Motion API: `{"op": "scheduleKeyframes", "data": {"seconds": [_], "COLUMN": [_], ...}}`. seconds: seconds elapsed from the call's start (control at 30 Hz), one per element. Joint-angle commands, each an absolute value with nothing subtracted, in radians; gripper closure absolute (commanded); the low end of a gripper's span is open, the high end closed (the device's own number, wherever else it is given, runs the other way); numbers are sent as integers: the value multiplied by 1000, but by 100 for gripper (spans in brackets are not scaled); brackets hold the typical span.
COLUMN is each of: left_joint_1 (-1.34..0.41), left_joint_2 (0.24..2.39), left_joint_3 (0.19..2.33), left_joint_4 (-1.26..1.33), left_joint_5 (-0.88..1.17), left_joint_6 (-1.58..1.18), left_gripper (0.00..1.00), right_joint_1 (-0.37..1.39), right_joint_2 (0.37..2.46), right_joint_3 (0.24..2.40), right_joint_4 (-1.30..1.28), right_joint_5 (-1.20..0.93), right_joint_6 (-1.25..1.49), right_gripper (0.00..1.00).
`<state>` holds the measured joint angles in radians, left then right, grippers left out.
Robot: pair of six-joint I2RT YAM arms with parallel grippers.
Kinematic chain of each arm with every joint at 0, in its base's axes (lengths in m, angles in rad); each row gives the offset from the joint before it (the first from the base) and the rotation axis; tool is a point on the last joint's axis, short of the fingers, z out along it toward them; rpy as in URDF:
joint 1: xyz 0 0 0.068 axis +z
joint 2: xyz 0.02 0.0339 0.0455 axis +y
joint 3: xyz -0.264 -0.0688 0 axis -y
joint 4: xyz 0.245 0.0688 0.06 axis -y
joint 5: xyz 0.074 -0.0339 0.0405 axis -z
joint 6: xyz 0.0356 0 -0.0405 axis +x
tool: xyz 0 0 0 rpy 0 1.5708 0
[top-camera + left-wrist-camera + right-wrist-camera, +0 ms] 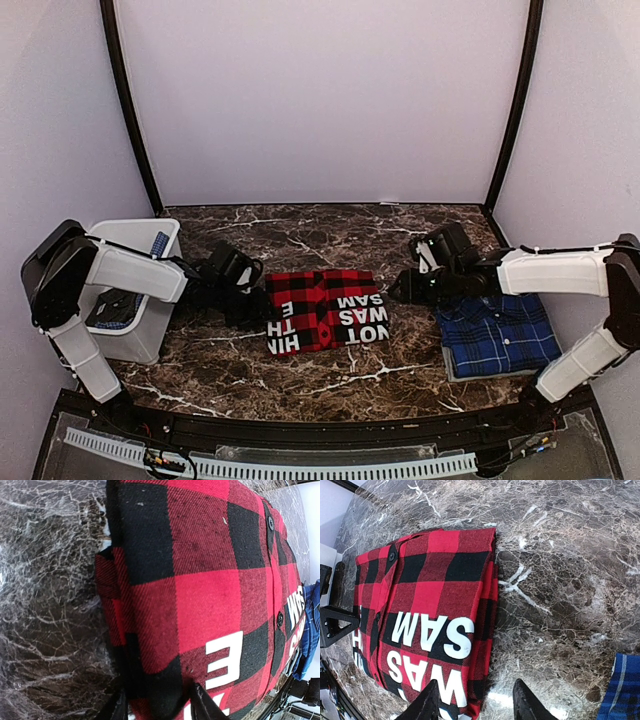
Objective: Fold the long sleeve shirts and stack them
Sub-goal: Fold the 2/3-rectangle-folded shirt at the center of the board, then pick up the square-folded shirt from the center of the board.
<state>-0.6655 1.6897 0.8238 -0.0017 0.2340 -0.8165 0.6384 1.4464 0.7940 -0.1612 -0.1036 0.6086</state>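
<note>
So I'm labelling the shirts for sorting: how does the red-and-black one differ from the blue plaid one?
The red-and-black shirt has large checks; the blue plaid shirt has finer plaid with thin pale lines. The red one carries big white block letters; the blue one shows none. The red one lies mid-table, the blue one at the right. Both are folded flat on the marble table.

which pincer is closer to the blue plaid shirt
Right. The right pincer is just off the far left corner of the blue plaid shirt; the left pincer is beyond the red shirt.
</note>
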Motion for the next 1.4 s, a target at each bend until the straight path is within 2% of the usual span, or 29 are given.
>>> {"op": "scheduleKeyframes", "data": {"seconds": [0.0, 0.2, 0.4, 0.7, 0.97, 1.13, 1.37], "left_joint_1": [-666, -667, -667, -667, -667, -667, -667], "left_joint_2": [1693, 1685, 1656, 1697, 1721, 1751, 1799], "left_joint_3": [784, 798, 803, 805, 797, 793, 806], "left_joint_4": [-9, -51, -109, -83, -53, -23, -4], "left_joint_5": [227, 214, 152, 169, 192, 214, 235], "left_joint_6": [-846, -849, -851, -867, -881, -893, -914], "left_gripper": [61, 62, 56, 57, 58, 61, 73], "right_joint_1": [655, 665, 707, 771, 818, 828, 831], "right_joint_2": [1428, 1409, 1416, 1512, 1605, 1615, 1610], "right_joint_3": [784, 769, 765, 810, 781, 758, 772], "right_joint_4": [-155, -144, -129, -118, -142, -160, -167], "right_joint_5": [-89, -92, -85, -45, -4, -3, -4], "right_joint_6": [611, 599, 591, 576, 599, 616, 617], "right_gripper": [53, 52, 53, 66, 68, 68, 68]}}
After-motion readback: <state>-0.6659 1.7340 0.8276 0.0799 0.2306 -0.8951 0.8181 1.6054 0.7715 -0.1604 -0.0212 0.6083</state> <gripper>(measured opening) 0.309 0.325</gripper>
